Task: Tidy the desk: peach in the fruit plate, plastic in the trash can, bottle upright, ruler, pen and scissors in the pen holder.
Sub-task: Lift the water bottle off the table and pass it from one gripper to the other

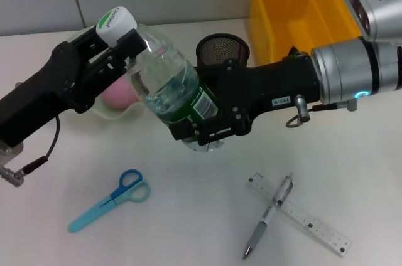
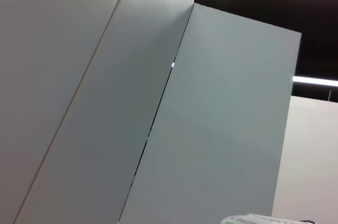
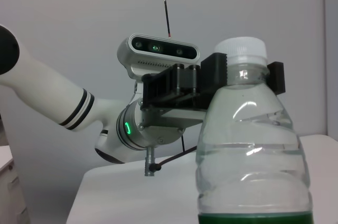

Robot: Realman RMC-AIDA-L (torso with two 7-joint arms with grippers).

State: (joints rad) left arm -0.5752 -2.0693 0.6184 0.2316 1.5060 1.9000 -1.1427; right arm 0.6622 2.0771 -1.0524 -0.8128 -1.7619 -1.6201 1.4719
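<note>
A clear water bottle [image 1: 168,78] with a green label and white cap hangs tilted above the desk. My left gripper [image 1: 119,37] is shut on its neck just under the cap, and my right gripper [image 1: 204,114] is shut on its lower body. The right wrist view shows the bottle [image 3: 248,145] close up, with the left gripper [image 3: 245,76] clamped at the neck. A pink peach [image 1: 116,96] lies in the pale fruit plate [image 1: 139,108]. Blue scissors [image 1: 110,200], a silver pen [image 1: 269,216] and a clear ruler [image 1: 308,219] lie on the desk. The plastic is out of view.
A black mesh pen holder [image 1: 223,49] stands behind the right gripper. A yellow bin [image 1: 298,12] sits at the back right. The left wrist view shows only wall panels and a sliver of the bottle cap [image 2: 264,218].
</note>
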